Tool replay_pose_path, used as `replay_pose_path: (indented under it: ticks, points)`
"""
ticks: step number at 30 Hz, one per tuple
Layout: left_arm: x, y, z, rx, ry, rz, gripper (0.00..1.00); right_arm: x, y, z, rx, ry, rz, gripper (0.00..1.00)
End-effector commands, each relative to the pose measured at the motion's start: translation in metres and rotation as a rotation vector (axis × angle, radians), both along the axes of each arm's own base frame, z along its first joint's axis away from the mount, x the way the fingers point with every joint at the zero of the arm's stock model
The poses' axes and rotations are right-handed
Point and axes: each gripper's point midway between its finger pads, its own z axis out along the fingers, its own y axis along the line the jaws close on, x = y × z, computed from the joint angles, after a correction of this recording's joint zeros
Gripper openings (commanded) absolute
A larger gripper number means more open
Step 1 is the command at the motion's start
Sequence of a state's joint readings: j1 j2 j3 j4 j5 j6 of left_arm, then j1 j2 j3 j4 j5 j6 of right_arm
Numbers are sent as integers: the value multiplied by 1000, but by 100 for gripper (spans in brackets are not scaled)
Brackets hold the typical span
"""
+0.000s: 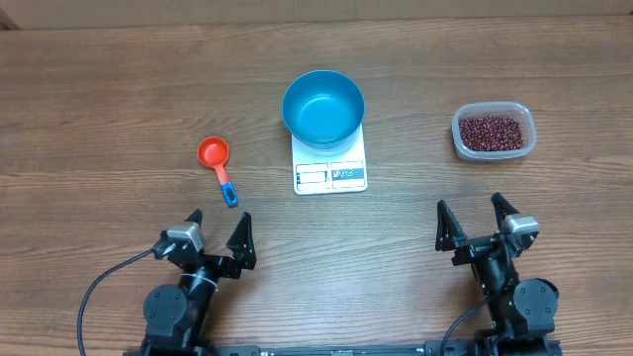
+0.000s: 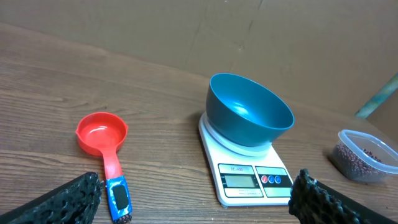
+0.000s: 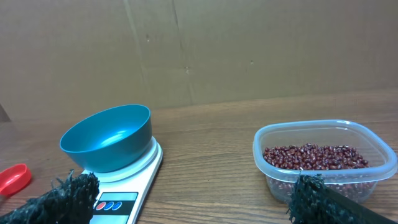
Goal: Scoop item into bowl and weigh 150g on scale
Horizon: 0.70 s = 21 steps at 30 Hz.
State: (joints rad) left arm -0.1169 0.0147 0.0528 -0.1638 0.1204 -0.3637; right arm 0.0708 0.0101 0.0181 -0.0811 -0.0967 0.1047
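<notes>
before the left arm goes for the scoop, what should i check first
1. Bowl sits on the scale: ok.
2. Bowl empty: ok.
3. Scoop lies free, handle toward the robot: ok.
4. Left pincer open, holding nothing: ok.
5. Right pincer open, holding nothing: ok.
6. Tub uncovered, beans inside: ok.
7. Scale display at zero: cannot tell, digits too small.
</notes>
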Motion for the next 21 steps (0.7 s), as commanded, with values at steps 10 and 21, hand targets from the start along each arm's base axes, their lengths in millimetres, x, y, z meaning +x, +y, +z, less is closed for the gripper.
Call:
replay_pose_path:
  ticks: [10,21]
  points:
    - [0,0,0,9,-11,-4,100,1,-3,-2,7,0,-14,100]
    - [-1,-1,-7,5,47,-6,100,1,-3,-2,7,0,-14,100]
